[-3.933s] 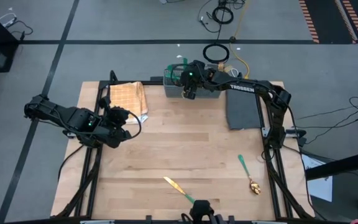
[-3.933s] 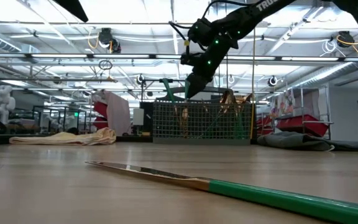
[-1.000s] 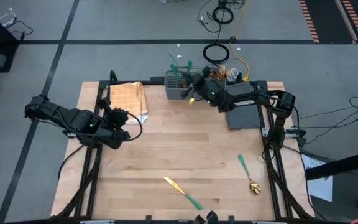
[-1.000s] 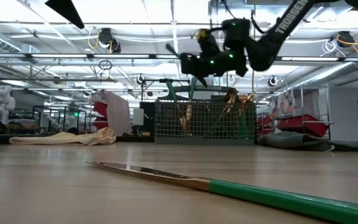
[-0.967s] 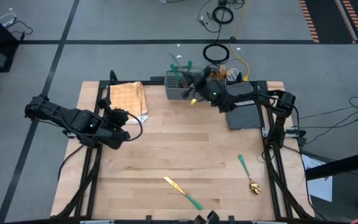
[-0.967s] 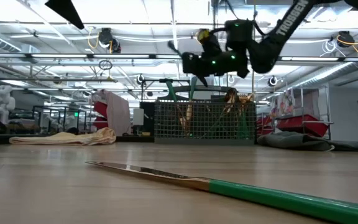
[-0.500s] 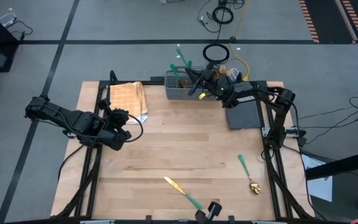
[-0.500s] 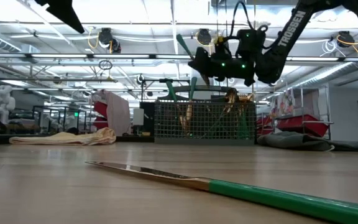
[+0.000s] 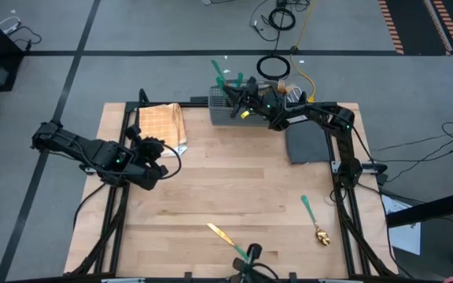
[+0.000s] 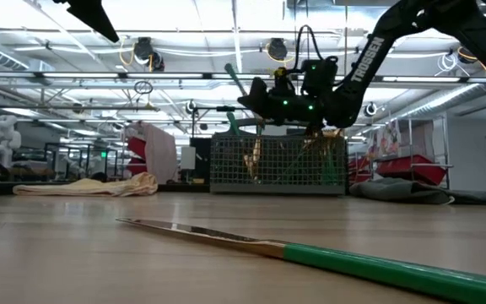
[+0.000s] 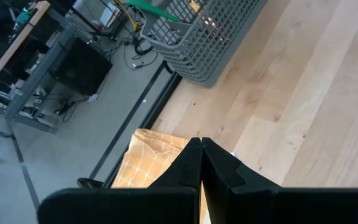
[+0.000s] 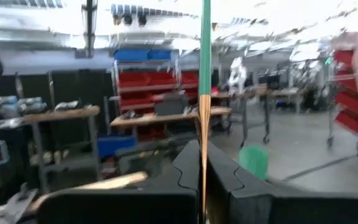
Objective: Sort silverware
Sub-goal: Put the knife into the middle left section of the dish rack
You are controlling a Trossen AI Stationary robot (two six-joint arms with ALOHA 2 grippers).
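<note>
A: Wood tabletop (image 9: 211,181), going left to right. Left gripper (image 9: 154,149) parked around 9 o'clock, fingers pressed together on nothing, just beside the tan checked cloth (image 9: 162,123). Idle.

B: And the loose silverware?

A: One knife (image 9: 228,240) at 6 o'clock, gold blade, teal handle, lying flat. One spoon (image 9: 314,219) around 4 o'clock, bowl toward the near edge. Well apart from each other.

B: Right arm?

A: Right gripper (image 9: 248,104) up at 12 o'clock, over the grey cutlery basket (image 9: 220,115). Fingers clamped on a teal-handled piece (image 12: 205,74); wrist view shows the handle sticking straight out past the fingertips, gold part running back between them. Can't tell whether fork, spoon or knife.

B: Over which slot?

A: Can't tell. Low view shows it above the basket's (image 10: 277,165) rim, other handles already standing inside.

B: How to finish the drop cleanly?

A: My read: get the piece closer to vertical first, head pointing down. Line it up over a free slot that holds the same type. Lower until the tip is inside the walls, then let go. Releasing high risks it bouncing off the rim or knocking the handles already in there. Come out straight up.

B: Then the knife and spoon.

A: Yes, those two look like what's left.
</note>
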